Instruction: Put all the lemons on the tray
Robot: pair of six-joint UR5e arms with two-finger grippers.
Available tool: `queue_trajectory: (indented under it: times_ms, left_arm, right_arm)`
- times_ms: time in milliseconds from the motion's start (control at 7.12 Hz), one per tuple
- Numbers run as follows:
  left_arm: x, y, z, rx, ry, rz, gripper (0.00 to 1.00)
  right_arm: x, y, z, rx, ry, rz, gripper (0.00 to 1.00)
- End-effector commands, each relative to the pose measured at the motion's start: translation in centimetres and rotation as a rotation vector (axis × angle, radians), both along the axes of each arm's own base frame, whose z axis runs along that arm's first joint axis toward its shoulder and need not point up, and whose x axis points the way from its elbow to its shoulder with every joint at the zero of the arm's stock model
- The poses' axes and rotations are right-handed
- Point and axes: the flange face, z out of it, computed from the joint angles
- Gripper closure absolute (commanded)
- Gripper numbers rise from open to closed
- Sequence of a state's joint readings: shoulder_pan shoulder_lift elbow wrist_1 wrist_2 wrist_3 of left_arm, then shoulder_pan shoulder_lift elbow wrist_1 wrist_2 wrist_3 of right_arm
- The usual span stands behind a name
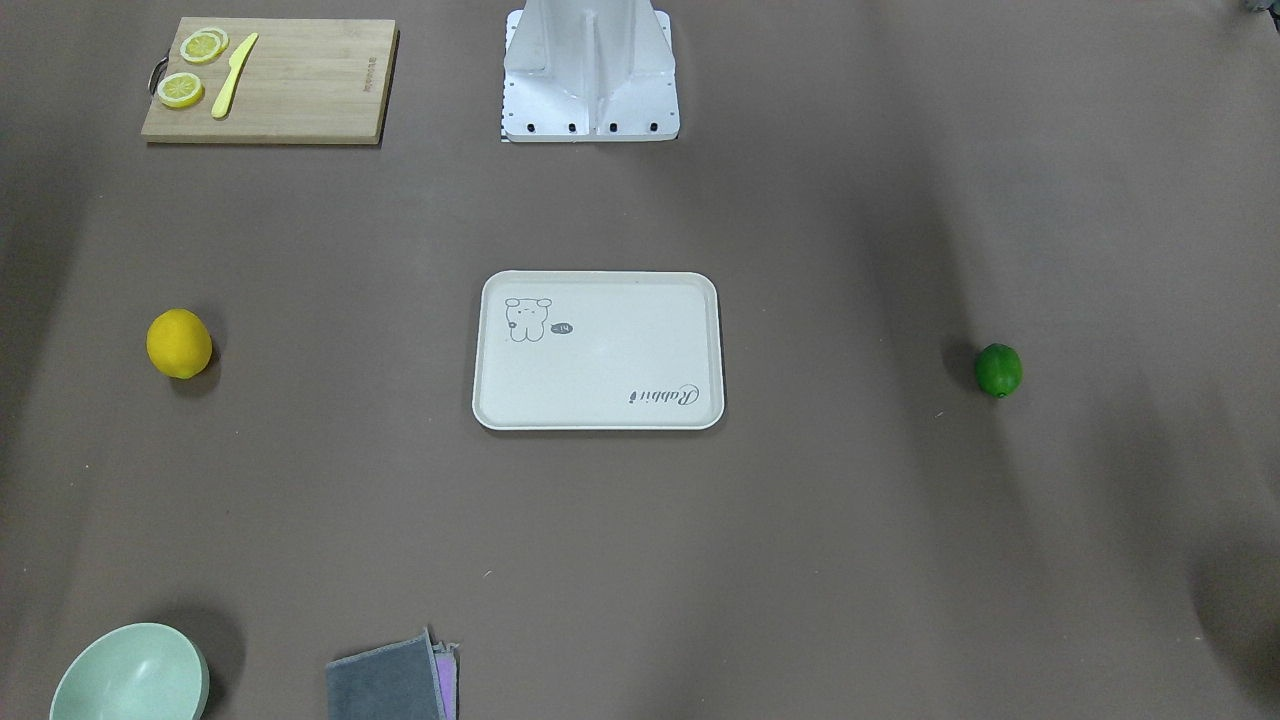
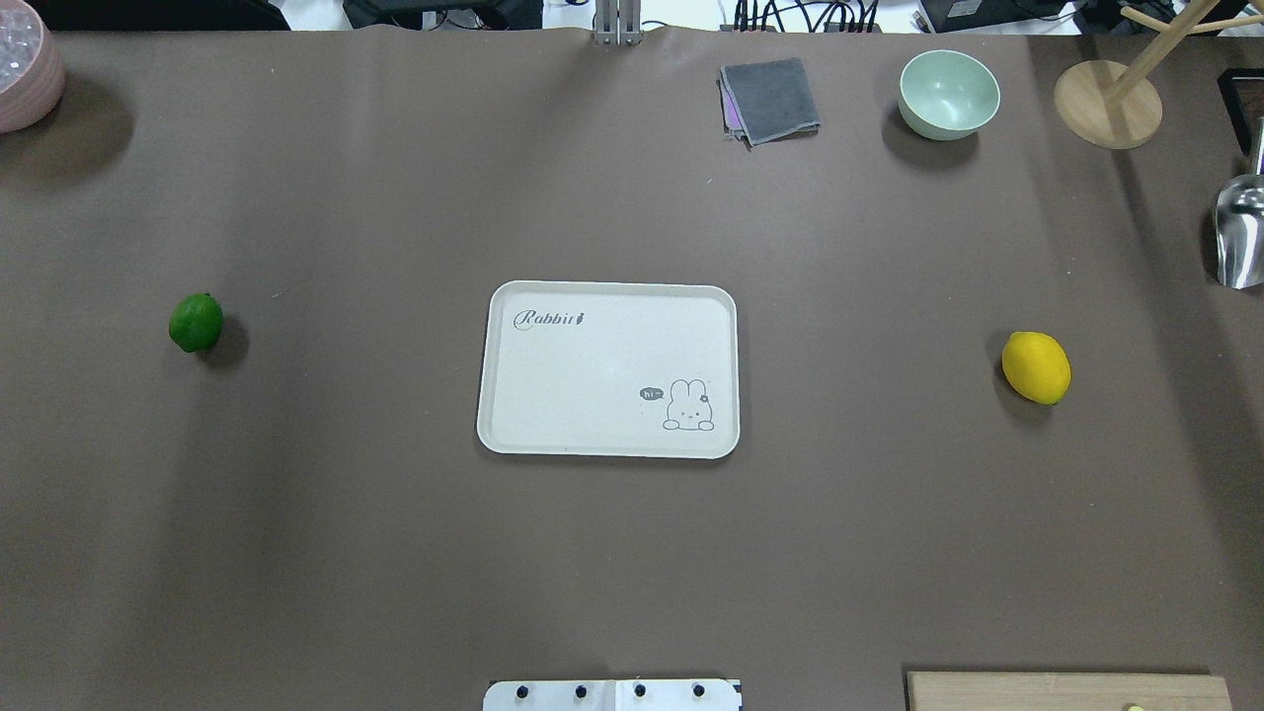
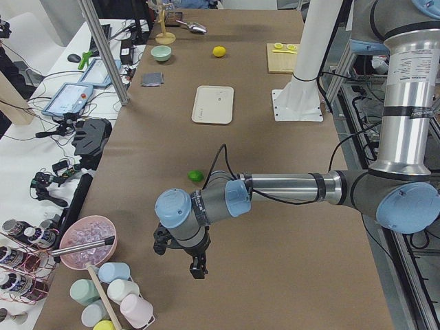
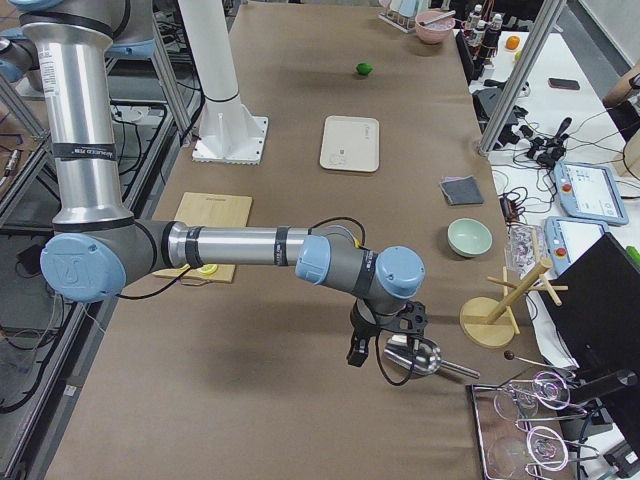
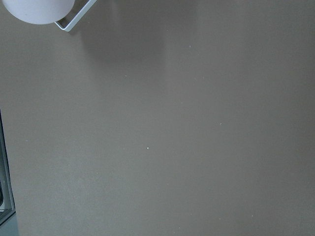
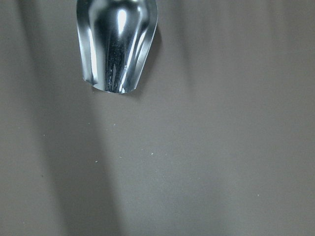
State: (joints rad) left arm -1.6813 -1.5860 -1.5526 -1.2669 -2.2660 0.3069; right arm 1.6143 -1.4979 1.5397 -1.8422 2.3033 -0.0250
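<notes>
The yellow lemon lies on the brown table to the right of the tray in the overhead view. The green lemon lies far to the tray's left. The cream-white tray sits empty at the table's middle, with a rabbit drawing on it. My left gripper shows only in the exterior left view, near the table's end beyond the green lemon. My right gripper shows only in the exterior right view, above a metal scoop. I cannot tell whether either gripper is open or shut. The wrist views show no fingers.
A wooden cutting board with lemon slices and a yellow knife lies near the robot base. A green bowl, grey cloth, wooden stand and metal scoop line the far right. A pink bowl stands far left.
</notes>
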Motion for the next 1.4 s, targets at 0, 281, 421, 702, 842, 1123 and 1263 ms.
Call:
queue_trajectory:
  times_ms: [0, 281, 421, 702, 842, 1123, 1263]
  left_arm:
    - [0.0, -0.2, -0.3, 0.005, -0.001, 0.0, 0.02]
    - [0.1, -0.2, -0.4, 0.004, 0.0, -0.001, 0.02]
    - [0.1, -0.2, -0.4, -0.027, -0.005, -0.039, 0.02]
    - [0.4, -0.9, -2.5, -0.04, -0.012, -0.088, 0.02]
    - [2.2, -1.6, -4.8, -0.071, -0.026, -0.125, 0.02]
    - [8.6, -2.9, -10.2, -0.104, -0.006, -0.156, 0.02]
    - [12.3, -3.8, -13.1, -0.113, -0.005, -0.156, 0.02]
  right_arm:
    - [0.4, 0.0, -0.3, 0.015, 0.003, -0.002, 0.01]
    - [0.4, 0.0, -0.4, 0.018, 0.003, -0.002, 0.01]
    - [0.4, 0.0, -0.4, 0.018, 0.003, -0.002, 0.0]
    - [0.4, -0.1, -0.6, 0.02, 0.003, -0.001, 0.0]
    - [0.4, -0.1, -0.6, 0.022, 0.003, -0.001, 0.0]
    - [0.4, -0.1, -0.7, 0.024, 0.003, -0.002, 0.0]
    - [0.4, -0.2, -0.9, 0.029, 0.005, -0.003, 0.0]
